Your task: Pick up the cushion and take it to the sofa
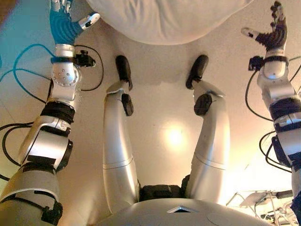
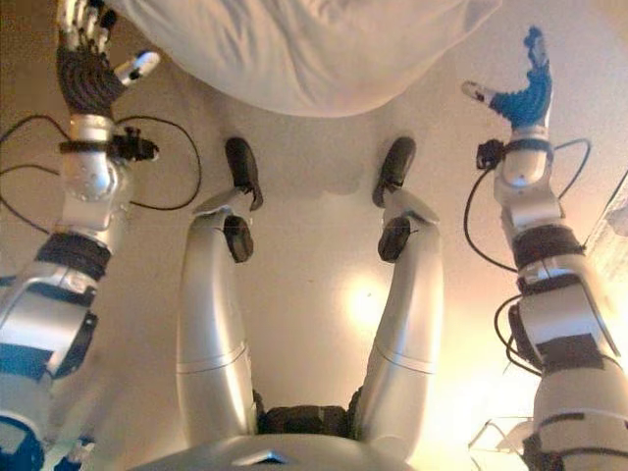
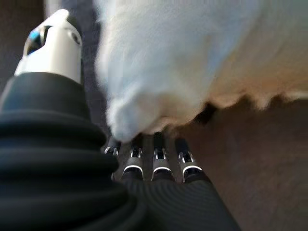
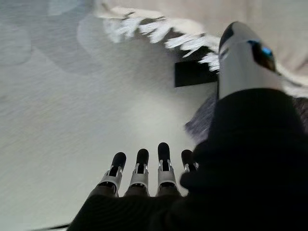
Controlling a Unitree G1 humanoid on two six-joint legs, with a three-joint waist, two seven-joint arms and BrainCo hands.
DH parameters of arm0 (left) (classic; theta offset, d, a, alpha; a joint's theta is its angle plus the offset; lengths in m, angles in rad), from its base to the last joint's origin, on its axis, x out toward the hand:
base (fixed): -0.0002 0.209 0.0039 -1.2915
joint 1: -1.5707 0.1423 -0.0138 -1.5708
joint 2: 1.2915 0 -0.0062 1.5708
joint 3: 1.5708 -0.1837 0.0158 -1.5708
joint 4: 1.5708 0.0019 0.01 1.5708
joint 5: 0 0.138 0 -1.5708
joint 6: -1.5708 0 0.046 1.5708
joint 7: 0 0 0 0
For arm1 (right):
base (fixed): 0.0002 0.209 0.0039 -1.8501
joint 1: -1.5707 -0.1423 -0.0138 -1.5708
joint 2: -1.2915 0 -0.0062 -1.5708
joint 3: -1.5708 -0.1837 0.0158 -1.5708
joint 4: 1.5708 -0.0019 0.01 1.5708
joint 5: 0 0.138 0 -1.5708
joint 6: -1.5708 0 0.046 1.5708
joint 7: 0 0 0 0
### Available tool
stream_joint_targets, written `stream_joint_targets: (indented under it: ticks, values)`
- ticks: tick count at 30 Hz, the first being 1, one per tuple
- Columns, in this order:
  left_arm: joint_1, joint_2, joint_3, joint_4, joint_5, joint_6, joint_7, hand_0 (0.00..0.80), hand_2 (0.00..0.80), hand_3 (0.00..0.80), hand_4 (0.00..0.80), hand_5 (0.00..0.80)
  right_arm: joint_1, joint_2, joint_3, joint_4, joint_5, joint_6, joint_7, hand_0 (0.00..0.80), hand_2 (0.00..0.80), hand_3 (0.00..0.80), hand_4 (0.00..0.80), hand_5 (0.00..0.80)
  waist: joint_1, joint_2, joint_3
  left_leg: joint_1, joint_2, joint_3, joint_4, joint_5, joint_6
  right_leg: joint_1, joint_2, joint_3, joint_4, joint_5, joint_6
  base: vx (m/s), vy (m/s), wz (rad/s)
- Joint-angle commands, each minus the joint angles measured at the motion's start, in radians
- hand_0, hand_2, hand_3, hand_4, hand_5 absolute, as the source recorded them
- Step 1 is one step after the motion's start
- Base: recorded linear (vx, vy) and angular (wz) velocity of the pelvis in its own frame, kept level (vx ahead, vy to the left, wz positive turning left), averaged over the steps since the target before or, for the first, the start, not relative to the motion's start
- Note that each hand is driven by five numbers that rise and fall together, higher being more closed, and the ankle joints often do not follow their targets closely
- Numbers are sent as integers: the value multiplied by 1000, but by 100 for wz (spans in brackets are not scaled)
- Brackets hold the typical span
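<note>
A large white cushion [image 1: 164,19] lies on the pale floor at the far edge of the eye views, ahead of me. My left hand [image 1: 63,21] is open at the cushion's left end. In the left wrist view its straight fingers [image 3: 156,154] reach the cushion's soft corner [image 3: 144,86], and their black tips show in front of it. My right hand [image 1: 273,30] is open and empty, raised over the floor to the right of the cushion and apart from it. In the right wrist view its fingers [image 4: 142,168] are straight above bare floor.
A pale cloth with a fringed edge [image 4: 159,33] hangs beyond my right hand, with a dark block [image 4: 192,72] under it. The same fringe [image 3: 250,98] shows past the cushion in the left wrist view. Pale floor [image 1: 160,94] lies between me and the cushion.
</note>
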Motion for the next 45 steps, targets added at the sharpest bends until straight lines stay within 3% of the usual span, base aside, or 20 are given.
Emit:
stream_joint_targets:
  ticks: [1, 2, 3, 6, 11, 12, 13, 14, 15, 18, 23, 27, 31, 33, 38, 42, 43, 44, 45]
  values:
    - [59, -18, 28, -24, -137, 231, 41, 0, 0, 0, 0, 0, 6, -81, 27, -109, 28, -17, 16, 0, 0, 0, 0, 0, 17, 52, -7, -13, 6, 19, -39, -37, 7, 1, -7, 44, 38, -34, 35, 38, -10, 7]
    - [67, -29, 32, -15, -65, 138, 48, 0, 0, 0, 0, 0, 2, -80, 33, -116, 33, -24, 29, 0, 0, 0, 0, 0, 17, 49, -7, -14, 5, 21, -38, -37, 8, -1, -11, 45, 43, -36, 35, 35, -19, 9]
    - [68, -30, 28, -17, 70, -233, 61, 0, 0, 0, 0, 0, -3, -78, 36, -114, 38, -29, 38, 0, 0, 0, 0, 0, 16, 47, -7, -14, 6, 19, -33, -42, 7, -1, -11, 44, 48, -40, 36, 29, -52, 13]
    - [-24, -35, -2, -50, 110, -116, 82, 0, 0, 0, 0, 0, -35, -57, 47, -87, 98, -93, 153, 0, 0, 0, 0, 0, 13, 28, -7, -15, 4, 14, -20, -60, 4, -10, -19, 54, 63, -50, 34, 24, -50, 8]
    - [-18, -33, -45, -20, -56, 139, -99, 0, 0, 0, 0, 0, -46, -46, 73, -155, 182, -99, 276, 0, 0, 0, 0, 0, 6, 37, -7, -16, 1, 21, -25, -50, 1, -10, -22, 59, 56, -42, 38, 18, 22, 4]
    - [-9, -31, -48, -20, -67, 135, -107, 0, 0, 0, 0, 0, -45, -49, 76, -165, 191, -95, 289, 0, 0, 0, 0, 0, 5, 39, -7, -16, 1, 22, -23, -48, 1, -11, -22, 60, 57, -41, 37, 36, 65, -1]
    - [12, -33, -37, -44, -2, -54, 43, 0, 0, 0, 0, 0, -36, -57, 85, -206, 196, -72, 289, 0, 0, 0, 0, 0, 7, 42, -7, -16, 2, 23, -14, -49, 2, -11, -22, 65, 63, -42, 37, 30, 52, -2]
    - [24, -45, -22, -55, -111, 251, 25, 0, 0, 0, 0, 0, -30, -59, 87, -214, 198, -69, 293, 0, 0, 0, 0, 0, 7, 40, -7, -16, 3, 22, -11, -46, 2, -11, -23, 67, 70, -43, 36, 25, 38, -2]
    - [29, -57, -12, -45, -264, 269, -128, 0, 0, 0, 0, 0, -28, -56, 88, -218, 203, -66, 301, 0, 0, 0, 0, 0, 5, 38, -7, -16, 2, 21, -9, -44, 1, -11, -23, 69, 74, -45, 37, 0, 0, 0]
    - [46, -81, 5, -29, -239, 269, -138, 0, 0, 0, 0, 0, -16, -47, 82, -215, 203, -40, 331, 0, 0, 0, 0, 0, 0, 31, -7, -16, 5, 21, -2, -34, -1, -11, -25, 73, 81, -39, 36, 5, -13, 9]
    - [48, -44, 8, -87, -246, 310, -113, 0, 0, 0, 0, 0, 7, -67, 80, -242, 293, -6, 456, 0, 0, 0, 0, 0, -2, 37, -7, -16, 10, 23, 12, -22, -2, -12, -27, 86, 91, -33, 38, 4, 20, 6]
    - [56, -39, -2, -115, -304, 355, -240, 0, 0, 0, 0, 0, 26, -58, 67, -268, 409, 0, 581, 0, 0, 0, 0, 0, -4, 38, -7, -16, 11, 22, 18, -16, -3, -12, -31, 92, 94, -28, 41, 0, 0, 0]
    - [69, -43, -21, -154, -337, 377, -352, 0, 0, 0, 0, 0, 51, -61, 58, -319, 443, 24, 632, 0, 0, 0, 0, 0, -7, 39, -7, -16, 19, 24, 12, -5, -5, -12, -38, 94, 91, -19, 45, 0, 0, 0]
    - [78, -41, -22, -169, -380, 398, -422, 0, 0, 0, 0, 0, 62, -66, 52, -331, 450, 34, 662, 778, 778, 778, 778, 778, -9, 39, -7, -16, 22, 26, 17, -4, -5, -12, -38, 99, 96, -18, 43, 0, 0, 0]
    - [93, -47, -28, -202, -435, 422, -521, 0, 0, 0, 0, 0, 74, -68, 43, -342, 463, 18, 671, 800, 800, 800, 800, 800, -11, 39, -7, -16, 33, 21, 27, 2, -7, -12, -46, 103, 102, -13, 46, 0, 0, 0]
    - [90, -47, -31, -222, -447, 421, -537, 0, 0, 0, 0, 0, 82, -65, 35, -343, 459, 13, 650, 800, 800, 800, 800, 800, -12, 39, -7, -16, 40, 15, 32, 6, -9, -12, -50, 104, 107, -8, 49, 0, 0, 0]
    - [91, -47, -30, -226, -443, 419, -534, 113, 113, 113, 113, 113, 84, -64, 33, -343, 455, 14, 647, 800, 800, 800, 800, 800, -12, 39, -7, -16, 41, 14, 33, 7, -9, -12, -51, 105, 108, -7, 50, 0, 0, 0]
    - [89, -46, -33, -229, -444, 421, -531, 442, 442, 442, 442, 442, 86, -62, 29, -345, 452, 18, 646, 800, 800, 800, 800, 800, -12, 39, -7, -16, 42, 13, 31, 11, -10, -12, -52, 105, 108, -4, 51, 0, 0, 0]
    - [90, -49, -33, -235, -437, 428, -518, 376, 376, 376, 376, 376, 90, -61, 25, -346, 447, 19, 643, 800, 800, 800, 800, 800, -12, 40, -7, -16, 43, 12, 30, 13, -11, -12, -53, 105, 108, -3, 52, 0, 0, 0]
